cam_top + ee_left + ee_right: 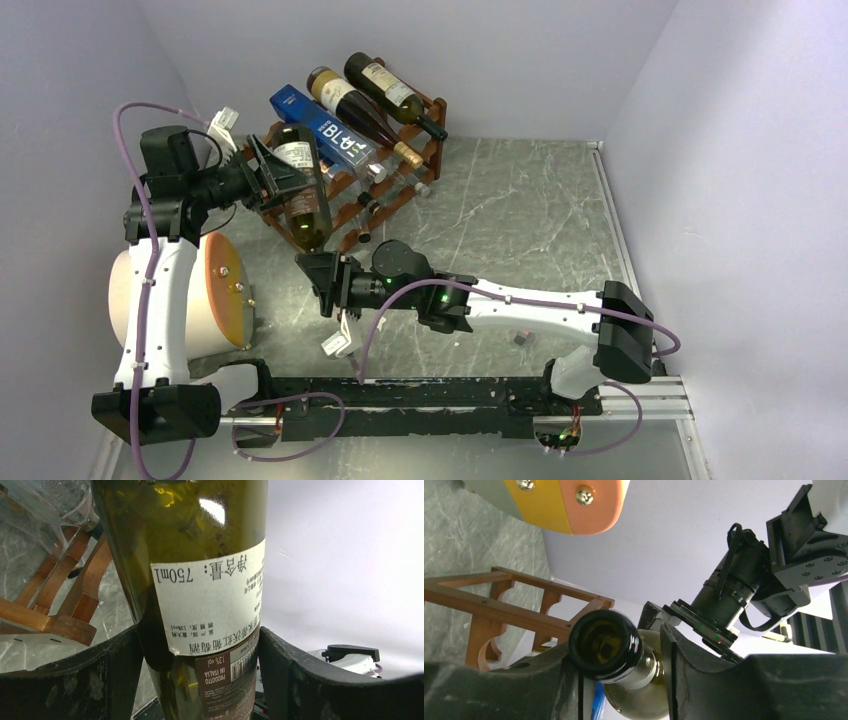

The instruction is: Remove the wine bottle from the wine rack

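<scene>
The right claw (616,655) brackets the mouth of the wine bottle (606,647), which only its wrist view shows; I cannot tell whether it pinches. Beyond it, the left claw (200,650) pinches the labelled body. The wine rack (350,205) stands just past that claw.

Wine bottle (210,545) cut off
Left wrist view loses both its ends; a dark speck (521,340) is too small to name

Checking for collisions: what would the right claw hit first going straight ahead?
The dark green glass wine bottle: its neck sits within the right claw, though depth is unclear.
</scene>
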`<state>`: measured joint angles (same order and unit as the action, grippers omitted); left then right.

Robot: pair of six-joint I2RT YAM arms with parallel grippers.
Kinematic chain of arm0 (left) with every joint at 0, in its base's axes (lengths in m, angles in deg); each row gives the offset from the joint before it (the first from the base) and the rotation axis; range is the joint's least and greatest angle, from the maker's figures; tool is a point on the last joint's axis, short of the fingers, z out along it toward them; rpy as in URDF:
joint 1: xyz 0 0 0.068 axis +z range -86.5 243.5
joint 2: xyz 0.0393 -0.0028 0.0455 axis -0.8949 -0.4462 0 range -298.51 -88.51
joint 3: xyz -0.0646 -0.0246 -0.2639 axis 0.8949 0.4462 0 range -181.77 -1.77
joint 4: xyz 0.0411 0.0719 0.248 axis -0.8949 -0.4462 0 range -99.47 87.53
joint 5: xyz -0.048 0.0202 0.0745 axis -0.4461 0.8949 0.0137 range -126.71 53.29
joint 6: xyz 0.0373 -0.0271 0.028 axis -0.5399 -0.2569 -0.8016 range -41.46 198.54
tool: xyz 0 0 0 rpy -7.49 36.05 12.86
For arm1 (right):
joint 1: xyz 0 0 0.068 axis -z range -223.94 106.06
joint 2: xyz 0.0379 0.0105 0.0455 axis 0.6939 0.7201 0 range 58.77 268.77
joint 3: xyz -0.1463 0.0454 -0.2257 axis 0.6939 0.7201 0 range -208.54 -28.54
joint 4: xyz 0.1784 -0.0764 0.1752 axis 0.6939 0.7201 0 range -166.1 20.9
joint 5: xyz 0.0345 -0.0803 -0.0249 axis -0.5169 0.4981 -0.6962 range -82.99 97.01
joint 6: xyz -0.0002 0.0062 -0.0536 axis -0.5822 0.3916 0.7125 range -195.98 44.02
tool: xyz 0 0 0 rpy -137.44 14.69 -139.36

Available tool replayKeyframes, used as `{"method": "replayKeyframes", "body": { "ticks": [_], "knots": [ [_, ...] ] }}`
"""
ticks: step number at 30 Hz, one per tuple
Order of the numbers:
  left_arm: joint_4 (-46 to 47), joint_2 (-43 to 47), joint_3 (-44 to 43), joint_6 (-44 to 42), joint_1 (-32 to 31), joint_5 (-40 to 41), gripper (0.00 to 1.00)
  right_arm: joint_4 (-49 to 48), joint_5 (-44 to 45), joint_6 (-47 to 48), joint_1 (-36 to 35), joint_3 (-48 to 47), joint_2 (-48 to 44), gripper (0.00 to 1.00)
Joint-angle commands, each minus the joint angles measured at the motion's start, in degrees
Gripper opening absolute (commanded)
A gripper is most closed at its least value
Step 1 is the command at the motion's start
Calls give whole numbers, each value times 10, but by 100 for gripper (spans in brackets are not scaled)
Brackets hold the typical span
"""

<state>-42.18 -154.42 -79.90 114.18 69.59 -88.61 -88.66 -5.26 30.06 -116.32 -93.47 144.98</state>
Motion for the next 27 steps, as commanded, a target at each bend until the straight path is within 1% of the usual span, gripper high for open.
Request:
{"method": "replayKeyframes", "body": {
  "ticks": [1, 6, 7, 8, 9, 10, 12, 13, 14, 16, 17, 20, 23, 27],
  "knots": [
    [9, 13, -9, -5, 4, -32, 7, -39, -13, -18, -2, -8, -5, 47],
    [7, 18, -1, -8, 3, -33, 7, -49, -19, -37, -2, -13, -13, 35],
    [7, 19, 1, -8, 3, -33, 7, -48, -19, -36, -4, -14, -14, 30],
    [6, 19, 2, -9, 3, -33, 8, -48, -18, -36, -6, -18, -13, 21],
    [2, 20, 2, -11, 3, -31, 10, -45, -15, -34, -8, -24, -12, 10],
    [-2, 22, 1, -13, 3, -27, 16, -41, -13, -34, -10, -29, -13, 0],
    [4, 34, 8, -13, 3, -20, 33, -66, -15, -45, -14, -26, -15, 0],
    [5, 39, 10, -15, 3, -16, 45, -93, -19, -55, -16, -13, -19, 0],
    [-3, 42, 7, -21, 3, -10, 57, -121, -24, -66, -18, -2, -22, 0],
    [-18, 46, 1, -31, 3, 10, 94, -156, -20, -86, -26, 6, -27, 0],
    [-25, 48, -2, -36, 3, 22, 100, -161, -18, -99, -30, 5, -29, 0],
    [-36, 53, -4, -39, 3, 55, 99, -172, -5, -131, -36, -3, -34, 0],
    [-36, 63, 2, -33, 3, 64, 99, -203, 12, -150, -43, 7, -42, 0],
    [-56, 78, 3, -40, 3, 101, 99, -214, 10, -167, -50, 24, -65, 0]
  ]
}}
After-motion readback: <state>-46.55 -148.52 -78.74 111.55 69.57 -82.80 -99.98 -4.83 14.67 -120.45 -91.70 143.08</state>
